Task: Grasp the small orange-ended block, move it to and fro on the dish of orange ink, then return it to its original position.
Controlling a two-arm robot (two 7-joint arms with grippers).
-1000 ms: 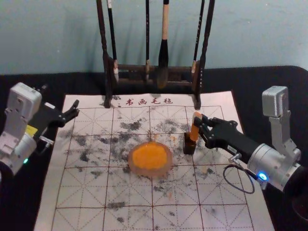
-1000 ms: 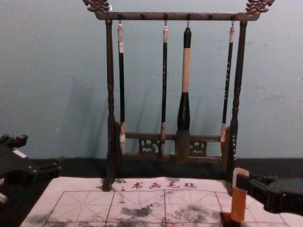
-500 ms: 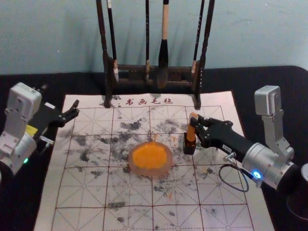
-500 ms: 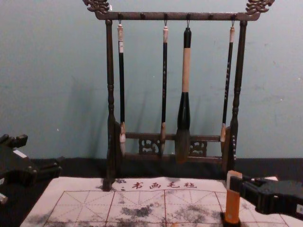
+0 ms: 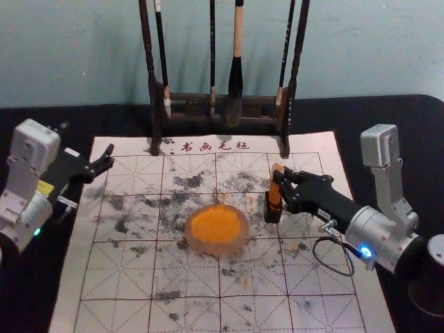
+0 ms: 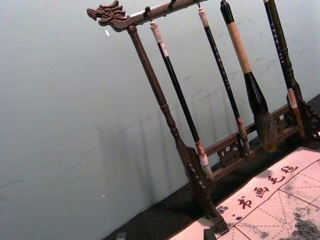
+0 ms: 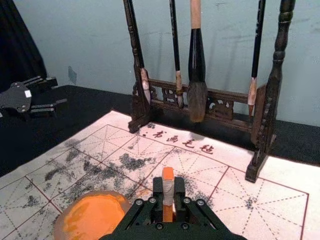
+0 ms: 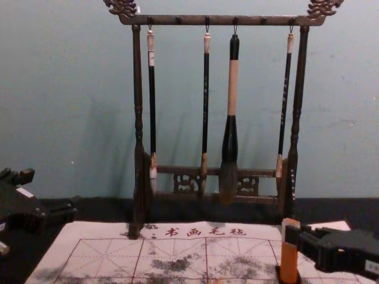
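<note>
Block (image 5: 276, 191) with orange ends stands near upright to the right of the dish (image 5: 194, 241) and slightly toward the far side, apart from it. Its lower end meets a small dark holder (image 5: 273, 214) on the mat (image 5: 111, 277); depth of seating cannot be determined. Right gripper (image 5: 280, 178) reaches in from the right and pinches the upper portion of the block. In the right wrist view, the fingers (image 7: 158, 192) bear on opposite sides of the block's pale band, with an orange end projecting above them.

Left gripper (image 5: 108, 157) is parked at the left edge of the mat, fingers spread, holding nothing.

Dish contains orange ink (image 5: 215, 225) and rests on the mat between the two grippers, toward the near side. Rack (image 5: 154, 104) stands at the far edge of the mat. Four brushes hang from it; the thickest brush (image 5: 236, 76) is right of center.
</note>
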